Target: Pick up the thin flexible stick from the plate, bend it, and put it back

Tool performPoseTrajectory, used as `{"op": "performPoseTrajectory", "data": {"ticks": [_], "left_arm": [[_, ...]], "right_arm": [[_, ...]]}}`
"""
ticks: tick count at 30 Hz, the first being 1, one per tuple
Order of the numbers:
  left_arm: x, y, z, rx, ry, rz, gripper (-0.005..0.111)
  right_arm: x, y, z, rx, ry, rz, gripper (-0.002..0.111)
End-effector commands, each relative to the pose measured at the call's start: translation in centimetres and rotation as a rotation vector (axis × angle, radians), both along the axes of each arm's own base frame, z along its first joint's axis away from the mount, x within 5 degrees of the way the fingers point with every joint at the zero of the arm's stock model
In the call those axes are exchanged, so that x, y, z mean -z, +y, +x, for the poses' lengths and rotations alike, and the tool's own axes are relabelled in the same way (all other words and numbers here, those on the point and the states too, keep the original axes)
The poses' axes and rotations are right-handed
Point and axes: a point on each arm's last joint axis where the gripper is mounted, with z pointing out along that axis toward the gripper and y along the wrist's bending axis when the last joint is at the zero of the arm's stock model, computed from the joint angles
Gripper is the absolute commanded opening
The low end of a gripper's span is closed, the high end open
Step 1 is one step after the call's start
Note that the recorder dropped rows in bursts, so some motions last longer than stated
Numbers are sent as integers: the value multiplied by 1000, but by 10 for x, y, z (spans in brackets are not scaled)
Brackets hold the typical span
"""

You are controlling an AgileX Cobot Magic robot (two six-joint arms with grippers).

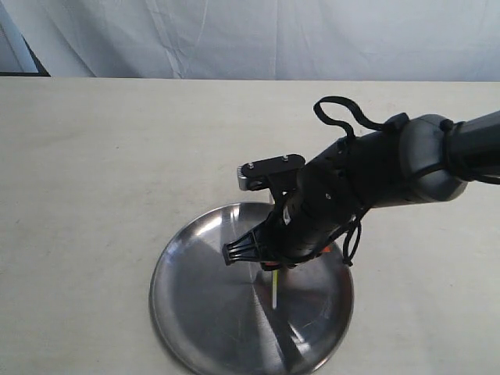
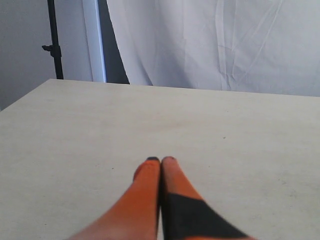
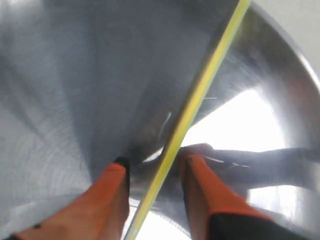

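Observation:
The shiny silver plate (image 1: 203, 312) lies at the table's near edge. On it rests the thin yellow-green stick (image 1: 276, 289), mostly hidden under my right arm in the exterior view. In the right wrist view the stick (image 3: 200, 95) runs across the plate (image 3: 75, 75) and passes between the orange fingers (image 3: 112, 185). My right gripper (image 3: 154, 162) stands open astride the stick, its tips down at the plate's surface. My left gripper (image 2: 161, 160) is shut with nothing in it, above bare table away from the plate; it does not show in the exterior view.
The pale table (image 1: 94, 172) stretches wide around the plate. A white cloth backdrop (image 1: 258, 35) hangs behind it. A black stand pole (image 2: 54, 40) rises beyond the table's far corner in the left wrist view.

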Motion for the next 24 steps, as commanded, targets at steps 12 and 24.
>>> {"op": "performPoseTrajectory", "data": {"ticks": [12,24], "left_arm": [[-2,0,0,3,-17,6,0],[-2,0,0,3,-17,6,0]], "right_arm": [[28,0,0,-34,59,-72,19],[-32,-3,-3,-94,-79,-6,-1]]}}
